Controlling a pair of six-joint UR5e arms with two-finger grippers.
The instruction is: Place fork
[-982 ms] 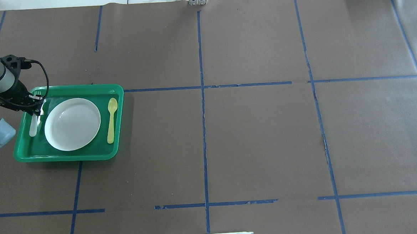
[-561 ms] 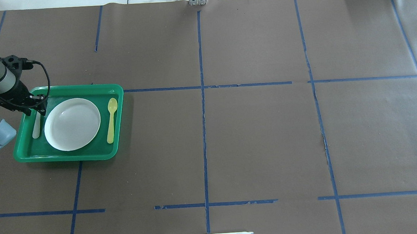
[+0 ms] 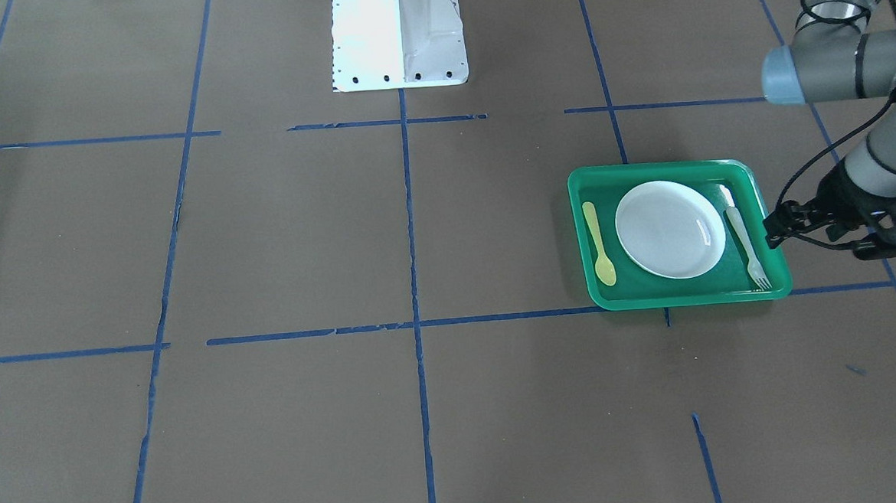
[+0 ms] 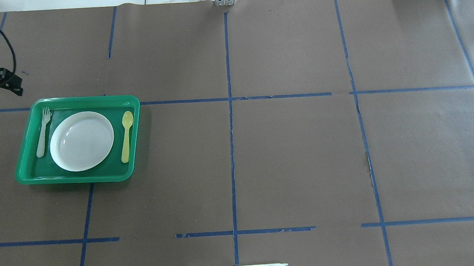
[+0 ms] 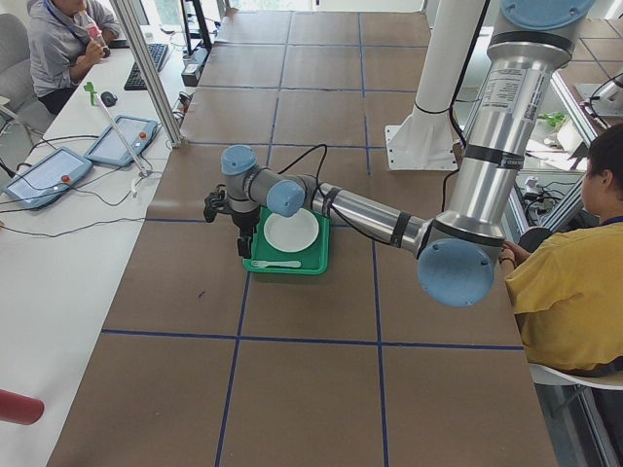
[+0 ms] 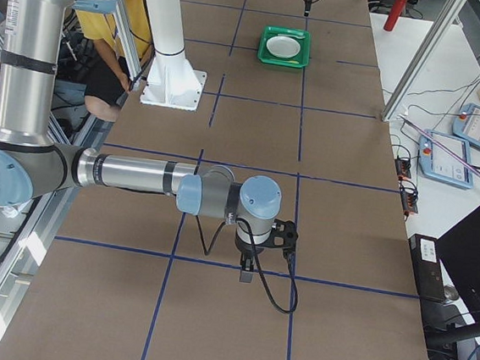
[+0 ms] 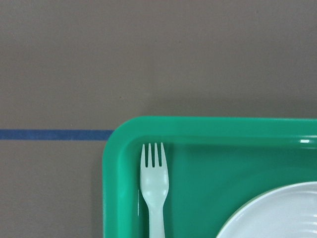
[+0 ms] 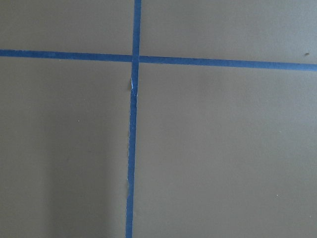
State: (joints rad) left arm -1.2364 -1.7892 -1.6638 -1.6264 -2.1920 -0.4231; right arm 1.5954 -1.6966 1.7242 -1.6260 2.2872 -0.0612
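- Since the fork [image 4: 42, 133] lies flat on the floor of the green tray [image 4: 77, 178] w/ nothing gripping it, the placing itself looks done, in my judgement.
- Fork pos.: left strip of the tray, between the tray's left wall & the white plate [image 4: 82, 141]. It's just beside the plate; can't tell if they touch.
- Tines point to the far edge, handle to the near edge, approx. parallel to the left wall. The left wrist view shows the tines close to the far-left corner, inside the rim, not on it.
- The yellow spoon [image 4: 126, 134] lies right of the plate, bowl end far. So the setting reads fork left / plate mid / spoon right.
- Left gripper [image 3: 775, 230]: off the tray, beyond its far-left corner in the overhead view, above the table & apart from the fork. Nothing seen in it. Fingers apart or together: can't tell, too small & dark.
- Right gripper [image 6: 247, 270]: well apart from the tray, toward the table's right end, pointing down over bare brown paper. It shows in the side view only, so its state can't be told.
- Left to do, prob.: only getting the left arm clear. No more handling of the fork seems needed.
- Risk seems low, as the fork sits fully inside the rim.
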